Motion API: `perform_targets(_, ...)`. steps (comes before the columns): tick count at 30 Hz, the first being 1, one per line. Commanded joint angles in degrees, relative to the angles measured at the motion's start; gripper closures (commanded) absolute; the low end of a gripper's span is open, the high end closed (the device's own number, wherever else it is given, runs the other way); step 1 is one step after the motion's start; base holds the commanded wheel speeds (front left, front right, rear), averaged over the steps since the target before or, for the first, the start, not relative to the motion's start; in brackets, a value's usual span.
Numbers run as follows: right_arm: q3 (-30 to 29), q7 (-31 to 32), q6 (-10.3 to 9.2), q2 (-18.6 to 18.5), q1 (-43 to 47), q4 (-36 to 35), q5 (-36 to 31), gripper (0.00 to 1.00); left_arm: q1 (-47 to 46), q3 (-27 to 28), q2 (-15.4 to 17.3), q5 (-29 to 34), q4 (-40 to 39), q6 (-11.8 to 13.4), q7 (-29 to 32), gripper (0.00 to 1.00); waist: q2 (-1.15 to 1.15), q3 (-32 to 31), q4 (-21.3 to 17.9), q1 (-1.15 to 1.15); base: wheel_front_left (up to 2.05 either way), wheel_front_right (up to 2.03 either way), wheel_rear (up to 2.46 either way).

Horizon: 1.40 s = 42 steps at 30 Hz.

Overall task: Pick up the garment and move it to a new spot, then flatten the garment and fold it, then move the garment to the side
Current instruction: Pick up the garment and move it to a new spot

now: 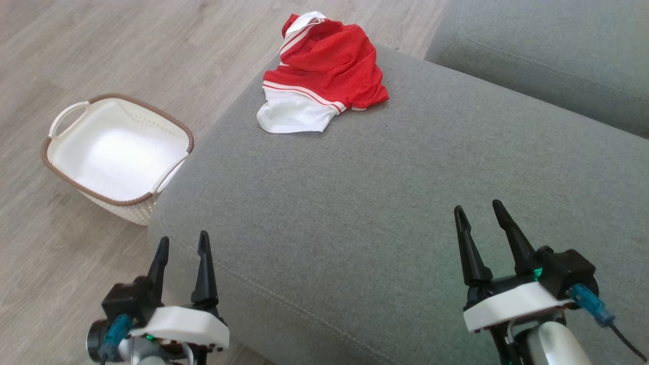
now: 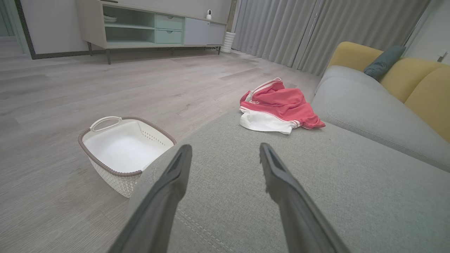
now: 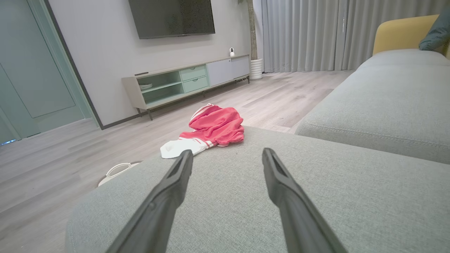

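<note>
A crumpled red and white garment (image 1: 320,73) lies bunched at the far edge of the grey sofa cushion (image 1: 395,203). Part of it hangs over that edge. The left wrist view has the garment (image 2: 277,107) ahead and slightly right of the fingers. From the right wrist the garment (image 3: 211,131) sits ahead and a little left. My left gripper (image 1: 182,243) hovers open at the cushion's near left corner, nothing between its fingers. My right gripper (image 1: 479,210) stands open over the near right of the cushion, also empty. Both are far from the garment.
A white basket (image 1: 66,114) with a brown rim stands empty on the wood floor left of the cushion. A second grey cushion (image 1: 547,56) lies at the back right. A low cabinet (image 2: 147,26) and curtains (image 2: 316,31) line the far wall.
</note>
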Motion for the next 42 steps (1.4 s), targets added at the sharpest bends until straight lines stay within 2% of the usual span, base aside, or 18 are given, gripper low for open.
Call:
perform_targets(1, 1.40, -0.07, 0.37, -0.29, -2.54, -1.78, -0.66, 0.00, -1.56, 1.92, -0.10, 0.13, -2.26, 0.36, -0.71, 0.00, 0.00, 0.27, 0.05, 0.00, 0.00, 0.00, 0.00)
perform_targets(7, 1.19, 0.33, 0.37, -0.29, -2.92, -2.63, -1.63, 0.00, -1.84, 2.03, -0.17, -0.13, -2.67, 0.27, -0.71, 0.00, 0.00, 2.18, 0.25, 0.00, 0.00, 0.00, 0.00)
perform_targets(12, -1.60, 1.35, 0.37, -0.29, -3.39, -5.06, -3.80, 0.00, -6.09, 2.46, 0.44, 0.88, -1.38, -0.99, -0.71, 0.00, 0.00, 5.55, -0.40, 0.00, 0.00, 0.00, 0.00)
perform_targets(16, -3.08, 3.24, 0.37, -0.29, -4.92, -8.34, -6.45, 0.00, -13.58, 3.83, 2.97, 2.18, -0.20, -2.29, -0.71, 0.00, 0.00, 10.00, -3.21, 0.00, 0.00, 0.00, 0.00)
perform_targets(18, -3.61, 4.36, 0.37, -0.29, -5.98, -10.13, -8.00, 0.00, -18.71, 4.47, 4.99, 3.03, 1.26, -3.09, -0.71, 0.00, 0.00, 12.36, -4.87, 0.00, 0.00, 0.00, 0.00)
perform_targets(19, -3.96, 5.45, 0.37, -0.29, -7.21, -12.23, -9.54, 0.00, -24.53, 4.93, 7.33, 3.91, 3.37, -3.93, -0.37, 0.00, 0.00, 14.99, -6.75, 0.00, 0.00, 0.00, 0.00)
perform_targets(20, -3.96, 5.45, 0.37, -0.29, -7.21, -12.23, -9.54, 0.00, -24.53, 4.93, 7.33, 3.91, 3.37, -3.93, -0.37, 0.00, 0.00, 14.99, -6.75, 0.00, 0.00, 0.00, 0.00)
perform_targets(23, -4.45, 7.11, 0.37, -0.29, -8.81, -15.30, -11.61, 0.00, -33.71, 4.87, 10.21, 4.66, 7.68, -5.79, 1.92, 0.00, 0.00, 18.46, -9.35, 0.00, 0.00, 0.00, 0.00)
perform_targets(24, -4.55, 7.60, 0.37, -0.29, -9.26, -16.26, -12.19, 0.00, -36.63, 4.57, 10.89, 4.38, 9.37, -7.14, 2.96, 0.00, 0.00, 19.53, -10.21, 0.00, 0.00, 0.00, 0.00)
perform_targets(27, -4.76, 8.89, 0.37, -0.29, -10.27, -18.81, -13.50, 0.00, -44.56, 4.72, 12.45, 2.24, 15.97, -10.11, 7.42, 0.00, 0.00, 22.46, -12.63, 0.00, 0.00, 0.00, 0.00)
perform_targets(30, -4.86, 10.04, 0.37, -0.29, -10.56, -21.20, -14.58, 0.00, -51.21, 5.01, 13.22, -0.97, 23.51, -11.85, 13.44, 0.00, 0.00, 25.11, -14.65, 0.00, 0.00, 0.00, 0.00)
perform_targets(36, -4.90, 11.89, 0.37, -0.29, -9.84, -25.72, -16.14, 0.00, -59.01, 3.73, 14.34, -4.05, 34.89, -13.09, 20.21, 0.00, 0.00, 29.59, -17.29, 0.00, 0.00, 0.00, 0.00)
perform_targets(42, -5.13, 12.50, 0.37, -0.29, -9.65, -28.80, -16.70, 0.00, -62.13, 3.84, 15.01, -6.04, 43.06, -13.31, 21.38, 0.00, 0.00, 32.51, -18.41, 0.00, 0.00, 0.00, 0.00)
